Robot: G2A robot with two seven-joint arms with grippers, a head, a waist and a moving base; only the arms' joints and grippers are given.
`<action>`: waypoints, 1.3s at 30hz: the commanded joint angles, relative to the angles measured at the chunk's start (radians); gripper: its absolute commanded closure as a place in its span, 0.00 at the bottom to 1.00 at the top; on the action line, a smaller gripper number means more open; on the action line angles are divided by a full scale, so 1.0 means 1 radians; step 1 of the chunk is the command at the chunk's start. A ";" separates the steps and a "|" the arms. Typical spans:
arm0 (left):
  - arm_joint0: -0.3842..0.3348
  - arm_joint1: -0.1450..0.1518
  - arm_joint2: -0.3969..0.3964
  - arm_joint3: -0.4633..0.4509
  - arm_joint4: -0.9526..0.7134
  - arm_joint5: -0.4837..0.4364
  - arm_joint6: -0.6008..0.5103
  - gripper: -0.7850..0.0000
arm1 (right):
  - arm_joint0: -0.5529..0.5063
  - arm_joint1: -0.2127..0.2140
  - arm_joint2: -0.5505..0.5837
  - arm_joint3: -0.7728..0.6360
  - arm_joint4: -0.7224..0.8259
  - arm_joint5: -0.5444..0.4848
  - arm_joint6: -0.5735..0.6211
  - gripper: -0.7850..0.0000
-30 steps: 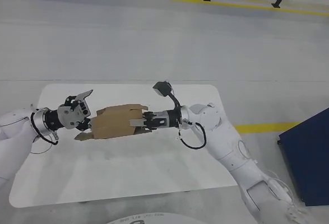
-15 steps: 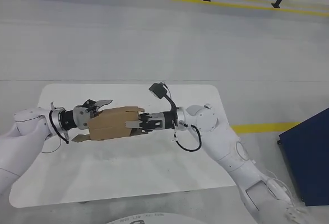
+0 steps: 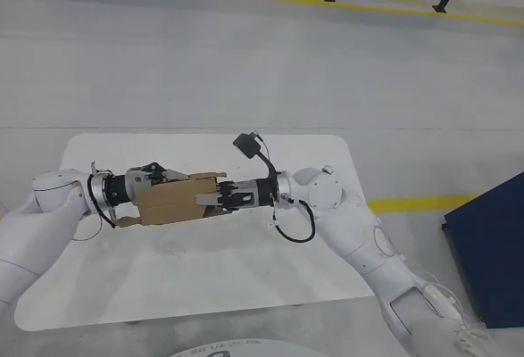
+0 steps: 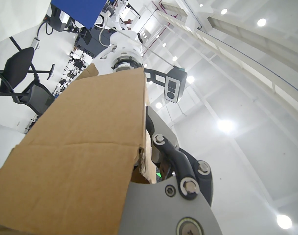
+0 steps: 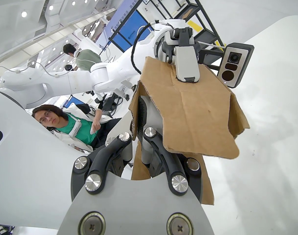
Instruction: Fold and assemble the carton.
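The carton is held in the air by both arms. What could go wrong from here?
1. The carton hangs above the table, gripped only at its two ends; if one arm's jaws slip, it may swing down.
2. Its loose flap is already bent; a push between the arms could crumple it.

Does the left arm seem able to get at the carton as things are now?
Probably yes. The left end effector sits at one end of the carton, a finger lying along its far side, nothing between. The right end effector holds the opposite end only.
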 commanded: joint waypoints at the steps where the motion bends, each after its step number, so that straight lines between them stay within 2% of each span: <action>1: 0.000 -0.002 -0.003 0.006 -0.006 -0.003 -0.009 1.00 | 0.004 0.000 -0.002 0.004 -0.004 0.010 0.010 0.70; 2: 0.001 -0.003 -0.007 0.010 -0.015 -0.005 -0.019 1.00 | 0.005 0.000 -0.002 0.005 -0.009 0.019 0.004 0.49; 3: 0.000 -0.003 -0.009 0.015 -0.021 -0.003 -0.029 1.00 | 0.006 -0.001 -0.002 0.004 -0.015 0.025 -0.003 0.00; 7: -0.006 -0.006 -0.027 0.047 -0.065 0.023 -0.082 1.00 | -0.005 0.002 0.013 -0.003 -0.006 0.013 -0.016 0.00; 12: -0.018 -0.008 -0.046 0.109 -0.129 0.047 -0.113 1.00 | -0.061 0.019 0.087 -0.022 0.050 -0.055 -0.003 0.00; 17: -0.028 -0.002 -0.014 0.110 -0.376 0.114 -0.046 1.00 | -0.141 0.040 0.172 -0.064 0.105 -0.119 0.030 0.00; 21: -0.060 0.011 0.006 0.132 -0.526 0.180 0.020 1.00 | -0.188 0.051 0.217 -0.099 0.094 -0.127 0.034 0.00; 23: -0.079 0.014 0.019 0.153 -0.540 0.186 0.026 1.00 | -0.199 0.055 0.229 -0.108 0.052 -0.091 0.018 0.00; 26: -0.096 0.013 0.051 0.154 -0.549 0.175 0.015 1.00 | -0.187 0.052 0.220 -0.123 -0.080 0.043 -0.056 0.00; 31: -0.121 0.009 0.120 0.156 -0.505 0.137 -0.023 1.00 | -0.134 0.034 0.131 -0.127 -0.165 0.175 -0.131 0.00; 39: -0.158 0.010 0.206 0.181 -0.473 0.095 -0.065 1.00 | -0.053 0.009 0.038 -0.077 -0.194 0.245 -0.171 0.00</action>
